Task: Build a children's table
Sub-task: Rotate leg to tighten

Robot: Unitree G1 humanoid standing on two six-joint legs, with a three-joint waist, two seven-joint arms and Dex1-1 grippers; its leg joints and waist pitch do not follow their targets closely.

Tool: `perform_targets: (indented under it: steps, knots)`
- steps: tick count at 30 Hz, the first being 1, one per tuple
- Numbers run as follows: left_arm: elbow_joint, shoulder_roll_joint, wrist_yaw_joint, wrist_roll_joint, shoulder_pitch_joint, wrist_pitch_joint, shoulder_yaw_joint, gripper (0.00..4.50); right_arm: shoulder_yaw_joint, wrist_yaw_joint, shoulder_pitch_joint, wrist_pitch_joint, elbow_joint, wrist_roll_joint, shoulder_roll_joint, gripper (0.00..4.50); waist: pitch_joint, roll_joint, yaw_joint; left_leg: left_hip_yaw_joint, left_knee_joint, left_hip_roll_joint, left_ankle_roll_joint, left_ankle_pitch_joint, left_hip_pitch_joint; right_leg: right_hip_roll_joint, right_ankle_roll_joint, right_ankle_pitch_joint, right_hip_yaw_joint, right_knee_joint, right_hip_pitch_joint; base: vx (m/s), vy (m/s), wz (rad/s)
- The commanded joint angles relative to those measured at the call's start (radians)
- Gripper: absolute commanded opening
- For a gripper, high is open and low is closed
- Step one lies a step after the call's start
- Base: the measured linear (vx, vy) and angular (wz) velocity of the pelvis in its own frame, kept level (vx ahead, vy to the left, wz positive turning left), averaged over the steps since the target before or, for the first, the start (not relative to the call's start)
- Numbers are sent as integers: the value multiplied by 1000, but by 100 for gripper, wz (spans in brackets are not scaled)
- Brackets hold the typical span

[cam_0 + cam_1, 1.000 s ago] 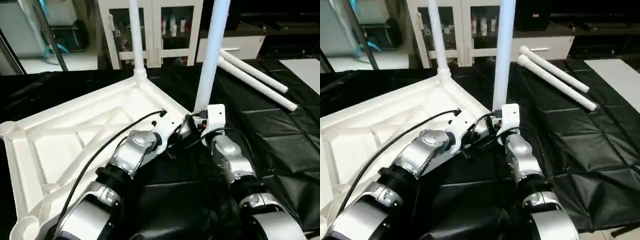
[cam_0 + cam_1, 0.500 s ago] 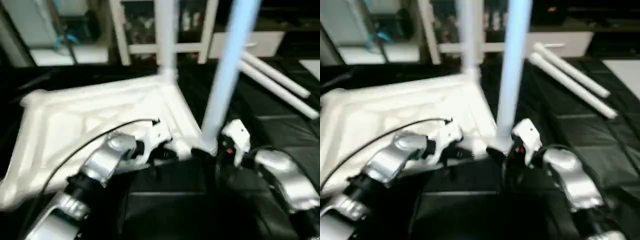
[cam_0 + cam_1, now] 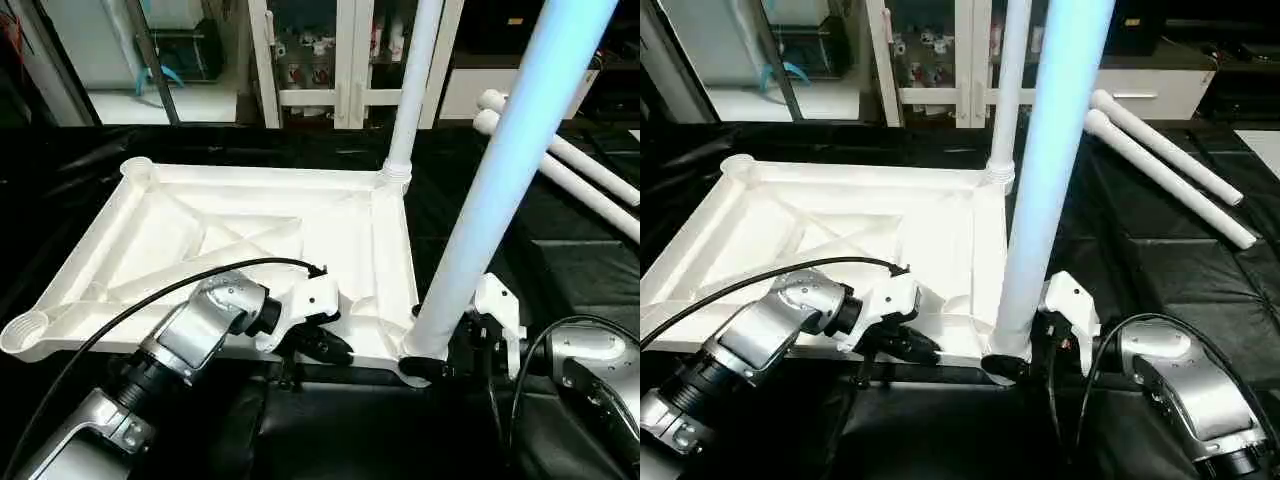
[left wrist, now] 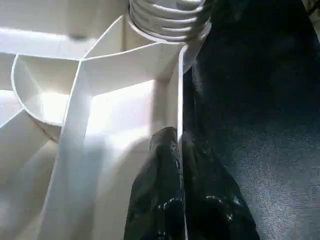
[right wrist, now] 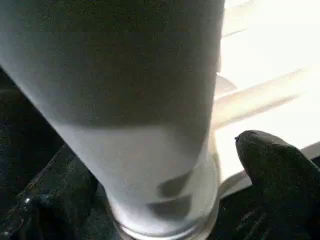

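Note:
The children's table lies upside down: its white ribbed tabletop (image 3: pixel 200 230) rests on the black cover. Two white legs stand upright in its right-hand corner sockets, the far leg (image 3: pixel 415 80) and the near leg (image 3: pixel 500 200). My left gripper (image 3: pixel 325 345) is shut on the tabletop's near rim (image 4: pixel 181 100), one black finger (image 4: pixel 155 195) on each side of the thin wall. My right gripper (image 3: pixel 445 360) is open around the near leg's base (image 5: pixel 165 165), and one fingertip (image 5: pixel 275 160) stands a little apart from the tube.
Two loose legs (image 3: pixel 1170 160) lie side by side on the black cover (image 3: pixel 560 270) at the back right. The tabletop's two left corner sockets (image 3: pixel 135 168) hold nothing. A white glass-door cabinet (image 3: pixel 330 60) stands behind the work table.
The head camera has swung, so the whole picture has shifted. My right gripper has opened wider at the near leg's base. My left gripper stays shut on the rim.

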Motion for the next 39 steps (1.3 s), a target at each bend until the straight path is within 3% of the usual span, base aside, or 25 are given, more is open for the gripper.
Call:
perform_targets:
  steps: [1, 2, 6, 16, 25, 28, 29, 30, 31, 33, 35, 36, 37, 38, 39]
  knots:
    - [1, 5, -25, 2, -1, 13, -24, 0, -8, 7, 6, 18, -24, 13, -7, 410, -58, -17, -3, -30, -87, 64, 64, -160, 11, -50, -234, -204, 50, -58, 46, 0, 0, 0]
    - [-1, 7, -27, 1, 0, 14, -24, 0, -8, 9, 7, 26, -30, 16, -8, 403, -59, -9, -3, -30, -86, 63, 67, -147, 10, -49, -237, -187, 50, -57, 47, 0, 0, 0]
    - [0, 7, -26, 2, 1, 13, -21, 0, -8, 25, 11, 50, -43, 19, -14, 367, -62, -11, -1, -30, -82, 63, 86, -120, 10, -48, -253, -140, 50, -50, 48, 0, 0, 0]
    - [10, 5, -17, 8, 0, 9, -21, 0, 13, 46, 13, 50, -41, -2, -34, 287, -64, -12, 0, -30, -80, 62, 88, -116, 9, -48, -252, -148, 49, -50, 49, 0, 0, 0]
    - [18, 0, -9, 7, -2, 6, -16, 0, 8, 26, 0, 41, -20, -2, -1, 275, -64, -12, 0, -30, -79, 62, 92, -116, 9, -48, -254, -153, 49, -50, 50, 0, 0, 0]
    - [49, -25, 48, 20, -8, 3, 0, 0, -11, -103, -17, 16, 49, -42, 86, 274, -58, -16, -4, -30, -82, 58, 75, -156, 7, -48, -241, -220, 49, -58, 47, 0, 0, 0]
    - [85, -55, 114, 35, -17, 5, 15, 0, -13, -202, -32, -2, 109, -85, 140, 274, -56, -17, -8, -30, -83, 57, 65, -173, 5, -47, -232, -253, 49, -61, 46, 0, 0, 0]
    - [110, -76, 159, 45, -24, 6, 25, 0, -14, -267, -43, -15, 150, -115, 176, 274, -47, -18, -16, -32, -88, 52, 35, -235, 4, -45, -200, -375, 44, -73, 41, -55, -10, -7]
    - [142, -102, 212, 57, -34, 4, 36, 0, -21, -350, -58, -27, 200, -139, 225, 274, -42, -17, -28, -35, -86, 48, -2, -304, 19, -46, -164, -510, 40, -88, 29, -65, -7, -4]
    - [187, -148, 292, 65, -51, 10, 57, 0, -50, -466, -90, -24, 275, -140, 309, 274, -46, -19, -44, -46, -89, 45, -21, -342, 21, -47, -120, -570, 36, -94, 34, -63, 1, -4]
    - [229, -202, 368, 61, -68, 32, 82, 0, -80, -588, -134, -32, 364, -144, 391, 273, -43, -13, -55, -48, -91, 45, -16, -386, 25, -43, -100, -596, 34, -103, 26, -58, 18, 0]
    - [259, -237, 422, 63, -81, 45, 98, 0, -93, -689, -183, -57, 453, -163, 447, 273, -41, -14, -67, -50, -88, 42, -21, -425, 34, -40, -95, -623, 25, -111, 17, -58, 18, 0]
    - [292, -272, 479, 64, -96, 62, 114, 0, -101, -756, -217, -77, 513, -178, 483, 273, -41, -4, -83, -59, -90, 40, -32, -468, 30, -40, -81, -643, 11, -114, 24, -69, 33, -10]
    - [322, -303, 535, 70, -111, 75, 127, 0, -101, -815, -249, -97, 567, -198, 509, 273, -39, -1, -94, -63, -93, 42, -39, -491, 25, -41, -74, -641, 3, -114, 28, -69, 33, -10]
    - [340, -319, 567, 74, -119, 81, 134, 0, -99, -842, -265, -108, 594, -209, 520, 273, -34, 7, -113, -73, -100, 46, -47, -570, 34, -35, -54, -633, -21, -127, 32, -68, 52, -7]
